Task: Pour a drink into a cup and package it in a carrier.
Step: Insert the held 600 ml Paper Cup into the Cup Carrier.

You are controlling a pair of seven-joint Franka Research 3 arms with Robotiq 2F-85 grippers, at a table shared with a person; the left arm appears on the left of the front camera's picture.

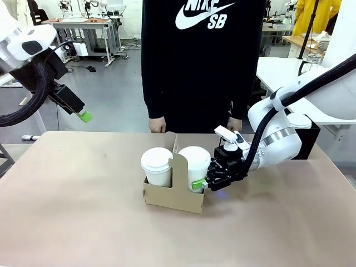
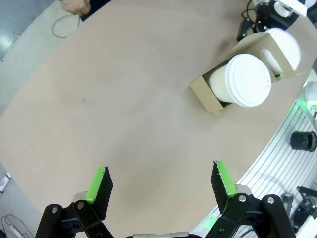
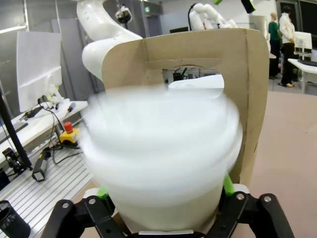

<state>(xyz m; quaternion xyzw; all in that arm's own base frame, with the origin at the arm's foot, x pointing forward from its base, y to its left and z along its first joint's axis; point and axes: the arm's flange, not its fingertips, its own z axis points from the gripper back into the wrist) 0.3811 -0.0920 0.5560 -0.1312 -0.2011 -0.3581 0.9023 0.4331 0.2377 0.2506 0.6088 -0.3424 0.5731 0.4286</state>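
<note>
the carrier (image 1: 173,192) sits near the middle of the tan table (image 1: 72,211), its upright handle tab standing between two lidded white cups. one cup (image 1: 156,167) stands in the pocket toward the robot's left; the other cup (image 1: 194,164) stands in the pocket toward the robot's right. the right gripper (image 1: 202,182) reaches in low from the right side and has that right-hand cup between its fingers, a green pad (image 1: 197,184) showing against the cup's lower wall just above the carrier's edge. in the right wrist view the cup (image 3: 161,158) is blurred and very close, with green pads peeking out on both sides of its base and the cardboard handle tab (image 3: 198,54) rising right behind it; whether the pads press on the cup or stand just clear of it i cannot tell. the left gripper (image 1: 83,115) hangs high over the table's far left corner, well apart from the carrier, and in the left wrist view its fingers (image 2: 100,186) stand wide apart with nothing between them, bare tabletop below and the carrier (image 2: 210,91) with its cups off toward the upper right. a person in a black sweatshirt (image 1: 200,55) stands at the far side of the table, hands (image 1: 157,124) down at the table's edge behind the carrier.
</note>
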